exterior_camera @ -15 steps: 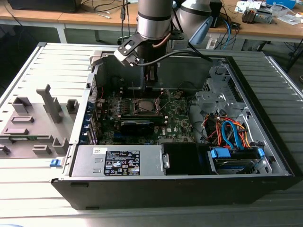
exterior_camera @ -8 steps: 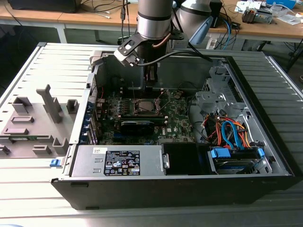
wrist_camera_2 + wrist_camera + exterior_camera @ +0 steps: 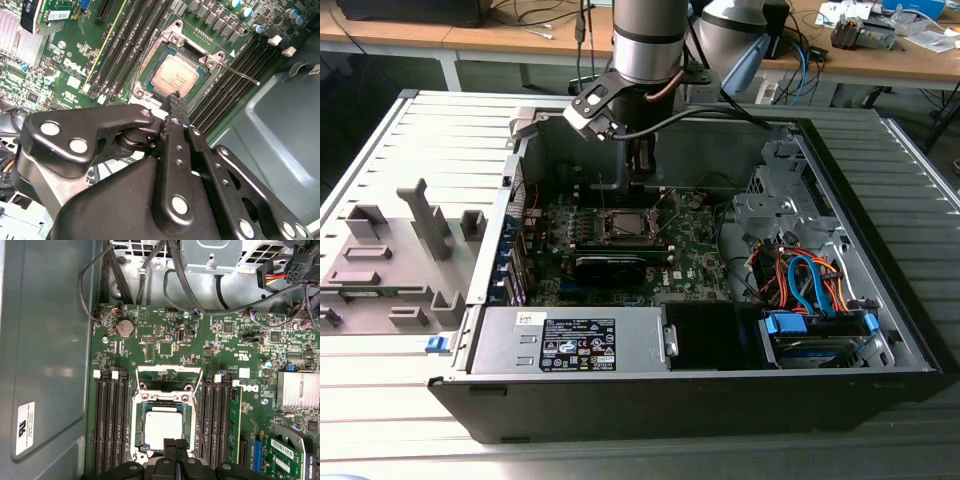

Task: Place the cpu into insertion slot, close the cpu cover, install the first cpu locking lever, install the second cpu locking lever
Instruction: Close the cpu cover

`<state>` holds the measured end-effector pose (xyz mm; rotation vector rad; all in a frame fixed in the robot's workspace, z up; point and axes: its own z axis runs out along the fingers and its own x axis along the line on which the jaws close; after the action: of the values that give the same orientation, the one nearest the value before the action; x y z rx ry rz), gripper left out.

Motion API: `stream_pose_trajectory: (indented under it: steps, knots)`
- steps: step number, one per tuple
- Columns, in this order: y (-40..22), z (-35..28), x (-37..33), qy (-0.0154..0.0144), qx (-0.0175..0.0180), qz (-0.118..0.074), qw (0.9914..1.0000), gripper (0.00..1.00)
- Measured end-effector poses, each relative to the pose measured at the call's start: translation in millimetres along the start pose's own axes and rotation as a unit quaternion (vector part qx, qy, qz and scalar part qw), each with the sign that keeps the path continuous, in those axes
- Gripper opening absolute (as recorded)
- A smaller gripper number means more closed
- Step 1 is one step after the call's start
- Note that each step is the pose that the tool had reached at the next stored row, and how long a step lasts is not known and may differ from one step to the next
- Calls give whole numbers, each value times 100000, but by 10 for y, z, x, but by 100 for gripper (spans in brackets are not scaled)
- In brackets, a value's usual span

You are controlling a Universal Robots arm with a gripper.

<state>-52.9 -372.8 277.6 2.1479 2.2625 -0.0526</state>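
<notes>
The cpu (image 3: pixel 162 426) (image 3: pixel 175 75), a small square chip with a silver-grey top, lies flat in the insertion slot (image 3: pixel 188 427) on the green board. The cpu cover (image 3: pixel 170 369) is swung open on the far side of the slot, with board showing through its cut-out. A thin metal locking lever (image 3: pixel 242 76) sticks out free beside the socket. My gripper (image 3: pixel 175 444) (image 3: pixel 175 97) (image 3: pixel 640 185) hangs just above the socket's near edge. Its two fingers are pressed together, nothing between them.
Long black memory slots (image 3: pixel 111 425) flank the socket on both sides. A finned heatsink (image 3: pixel 297 390) and cable bundles (image 3: pixel 150 275) lie nearby. In the exterior view, the power supply (image 3: pixel 575 340) and a drive with blue and orange cables (image 3: pixel 815 290) sit at the case front.
</notes>
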Motion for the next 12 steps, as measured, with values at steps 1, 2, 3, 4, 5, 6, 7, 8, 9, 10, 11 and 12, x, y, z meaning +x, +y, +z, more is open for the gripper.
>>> stream_pose_trajectory:
  steps: [1, 2, 3, 4, 5, 6, 7, 8, 9, 10, 11, 12]
  knots:
    - [9, 0, 0, 0, -1, 2, 100000, 11]
    - [14, 0, -1, -2, -2, 2, 100000, 11]
    - [20, 0, -1, -5, 1, 2, 100000, 11]
    - [32, 0, -2, -7, 2, 1, 100000, 11]
    - [41, 0, -2, -5, 0, 1, 100000, 11]
    - [52, 0, -3, -8, 0, 2, 100000, 11]
    - [56, 0, -3, -5, 1, 1, 100000, 11]
    - [68, -1, -3, -6, 0, 0, 100000, 11]
    - [74, 0, -4, -4, 0, -2, 100000, 11]
    - [80, -1, -4, -9, 1, 1, 100000, 11]
    - [86, 0, -4, -3, -1, 0, 100000, 11]
    - [89, -1, -5, -7, 2, 0, 100000, 11]
